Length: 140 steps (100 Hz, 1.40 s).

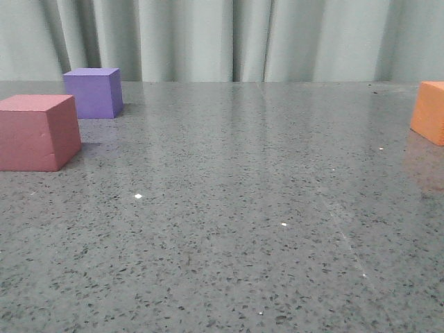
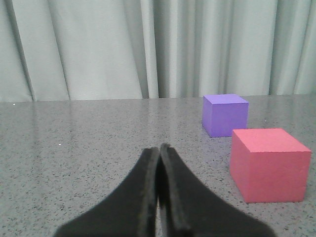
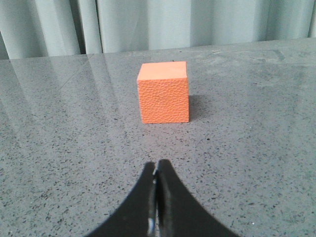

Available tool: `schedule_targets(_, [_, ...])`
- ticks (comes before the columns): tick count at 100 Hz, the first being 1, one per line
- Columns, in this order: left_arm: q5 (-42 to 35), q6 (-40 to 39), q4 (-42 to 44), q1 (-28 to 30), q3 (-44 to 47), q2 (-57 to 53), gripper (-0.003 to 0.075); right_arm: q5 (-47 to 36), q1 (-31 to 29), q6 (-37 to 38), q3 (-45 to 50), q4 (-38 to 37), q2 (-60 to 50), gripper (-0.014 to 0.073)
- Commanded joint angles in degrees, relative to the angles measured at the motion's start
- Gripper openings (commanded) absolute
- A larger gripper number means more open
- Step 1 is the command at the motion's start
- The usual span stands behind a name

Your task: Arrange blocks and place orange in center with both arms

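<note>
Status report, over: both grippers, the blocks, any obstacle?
Left gripper shut, empty; right gripper shut, empty. Orange pebbled foam cube ahead of right gripper, untouched. Purple cube and pinkish-red cube far left. Nothing between.

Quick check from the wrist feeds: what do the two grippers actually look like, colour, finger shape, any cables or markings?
Both look alike. The left gripper has two matte black fingers, broad at the base and tapering in a curve to narrow tips, with slightly rough inner edges. The right gripper has the same black, tapered shape. No cables, labels or markings show, and neither arm appears in the front view.
</note>
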Motion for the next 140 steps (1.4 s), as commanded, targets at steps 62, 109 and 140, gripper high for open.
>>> schedule_targets(62, [-4.2, -0.1, -0.5, 0.0, 3.0, -1.8, -0.0019, -6.5, -0.3, -0.4, -0.9, 0.0, -1.4, -0.0067])
schedule_targets(109, [-4.2, -0.1, -0.5, 0.0, 3.0, -1.8, -0.0019, 21.1, -0.3, 0.7, -33.9, 0.0, 20.9, -0.0067])
schedule_targets(140, [-4.2, -0.1, -0.5, 0.0, 3.0, -1.8, -0.0019, 24.0, -0.3, 0.6, -55.4, 0.0, 48.2, -0.0067])
